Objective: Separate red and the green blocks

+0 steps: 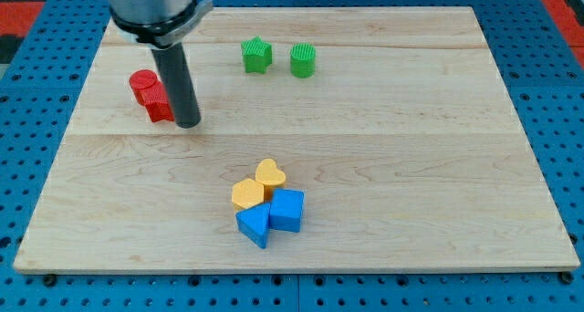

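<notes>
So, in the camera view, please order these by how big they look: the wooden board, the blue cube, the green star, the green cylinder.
1. wooden board, by far the largest.
2. blue cube, though it lies nearer the view's bottom, so nearness may enlarge it.
3. green star and green cylinder: they look alike, so I do not rank them.

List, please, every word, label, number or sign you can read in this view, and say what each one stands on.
None: no readable text shows anywhere.
The wooden board bears only grain.
The red blocks, green star, green cylinder, yellow blocks and blue blocks are plain.
The dark rod carries no marking; my tip sits at the red blocks' right side.
The blue perforated base shows only holes.
</notes>
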You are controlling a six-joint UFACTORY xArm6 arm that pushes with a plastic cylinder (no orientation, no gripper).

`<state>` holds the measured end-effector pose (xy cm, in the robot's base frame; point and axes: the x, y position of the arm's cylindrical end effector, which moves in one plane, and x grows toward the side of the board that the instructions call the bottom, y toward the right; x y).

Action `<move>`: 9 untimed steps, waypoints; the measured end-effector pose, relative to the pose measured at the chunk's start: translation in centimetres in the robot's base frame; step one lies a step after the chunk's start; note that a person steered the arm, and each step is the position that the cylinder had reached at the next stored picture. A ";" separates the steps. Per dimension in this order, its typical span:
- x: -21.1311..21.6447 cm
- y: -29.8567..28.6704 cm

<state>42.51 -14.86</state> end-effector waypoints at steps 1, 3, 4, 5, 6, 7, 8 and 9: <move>-1.0 -2.1; -2.5 -3.1; -2.5 -4.4; -3.5 -5.5; -4.4 -6.1; -5.3 -6.2; -3.5 -5.5; -1.2 -6.6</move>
